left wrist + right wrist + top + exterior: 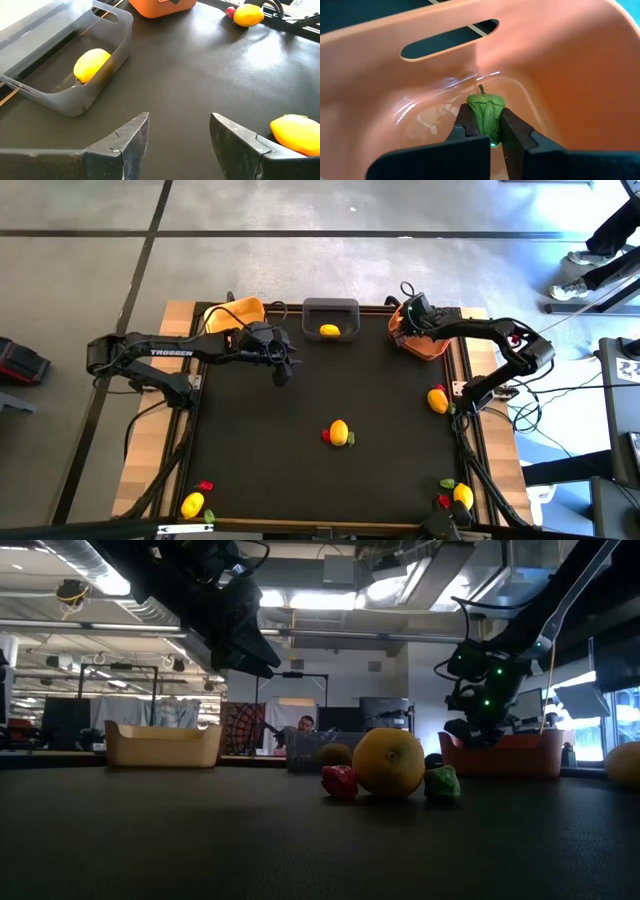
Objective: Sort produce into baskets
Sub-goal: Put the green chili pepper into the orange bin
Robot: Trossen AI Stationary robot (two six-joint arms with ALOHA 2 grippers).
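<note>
My right gripper (485,120) reaches down into the orange basket (428,343) at the far right, shut on a small green pepper-like piece (486,106). My left gripper (179,131) hangs open over bare mat near the dark grey basket (75,100), with nothing between its fingers. That basket holds one lemon (329,331), resting on its floor. The yellow-orange basket (236,313) stands at the far left. At the mat's middle lies a lemon (339,432) with a red piece (338,781) and a green piece (442,783) beside it. My right gripper pinches the green piece by its two sides (476,114) between the two fingers (464,124). They slant down from above into the basket. The piece's stem end points away from the fingers. Whether it touches the basket floor, I cannot tell.
Another lemon (437,399) lies near the right edge, with small pieces next to it. Lemons with red and green pieces lie at the near left corner (192,504) and the near right corner (462,496). Cables run along the table's right side.
</note>
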